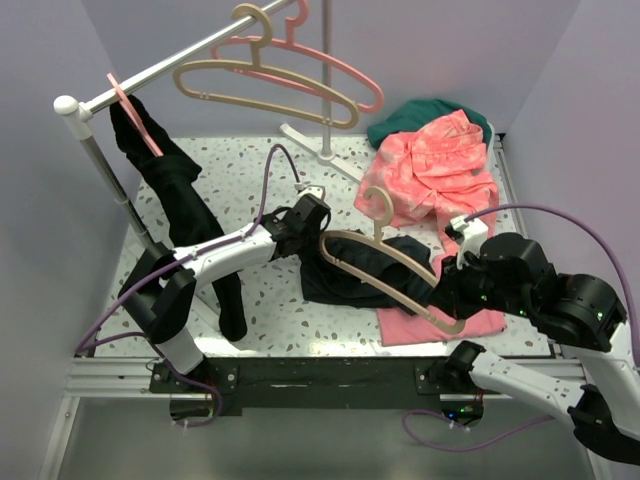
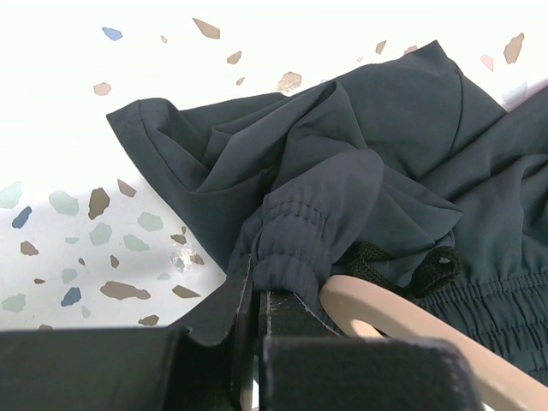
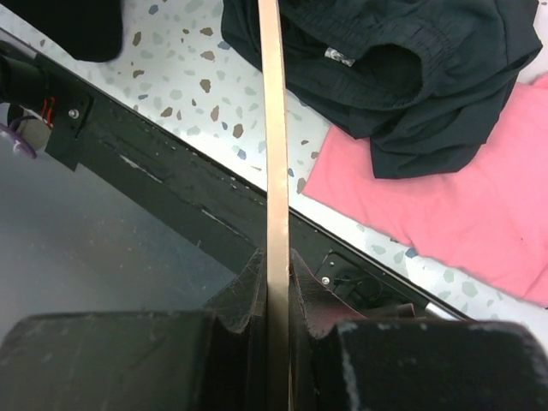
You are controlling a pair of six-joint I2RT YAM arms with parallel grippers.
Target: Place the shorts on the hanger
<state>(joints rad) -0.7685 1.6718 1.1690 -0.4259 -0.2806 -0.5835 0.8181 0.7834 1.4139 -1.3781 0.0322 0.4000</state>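
top view: my left gripper [image 1: 322,238] is shut tight at the far-left edge of the shorts [image 1: 345,285], which lie bunched on the speckled table [image 1: 260,305] just past its tips. the hanger [image 1: 385,262] lies slanted across the shorts btwn both my hands, hook [image 1: 378,203] pointing away from me. my right gripper [image 1: 448,300] grips the hanger's end nearest it. a pink cloth [image 1: 430,325] lies under the shorts on that side.

left wrist: fingers [image 2: 244,300] pressed together, pinching a fold of the shorts' [image 2: 342,154] elastic waistband right at the tips. the hanger [image 2: 385,317] runs just right of my fingers, touching the fabric.

right wrist: jaws clamped on the hanger's [image 3: 274,128] thin edge, which runs straight out ahead of my right gripper [image 3: 276,287]. shorts [image 3: 402,68] lie ahead & to the right of it, overlapping the pink cloth [image 3: 445,205]. can't tell here whether the hanger's far end is inside the waistband.
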